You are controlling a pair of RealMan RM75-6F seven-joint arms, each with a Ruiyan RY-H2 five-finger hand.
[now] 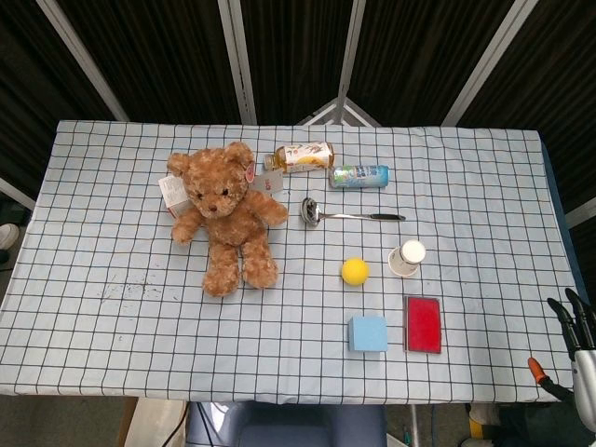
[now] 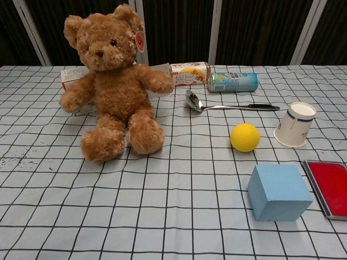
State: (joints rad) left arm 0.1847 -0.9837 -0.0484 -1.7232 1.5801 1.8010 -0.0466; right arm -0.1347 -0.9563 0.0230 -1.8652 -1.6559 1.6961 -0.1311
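Right hand (image 1: 575, 326) at the table's near right edge, fingers apart and holding nothing; the left hand is not seen in either view.

Nearest the right hand, well apart from it, a flat red rectangular card in a dark frame (image 1: 423, 324) lies on the checked tablecloth (image 1: 112, 307), with a light blue foam cube (image 1: 368, 333) just beside it on the left. Beyond them sit a yellow ball (image 1: 355, 271) and a white paper cup standing upside down. Farther back, a metal ladle with a black handle (image 1: 345, 214) lies crosswise, then a toppled yellow-labelled bottle (image 1: 303, 156) and a blue-green can (image 1: 359, 175). A brown plush teddy bear (image 1: 223, 212) sits on the left. Judging from this, a reach toward the red card should come in low and level, approaching its right edge so the fingers avoid nudging the cube.
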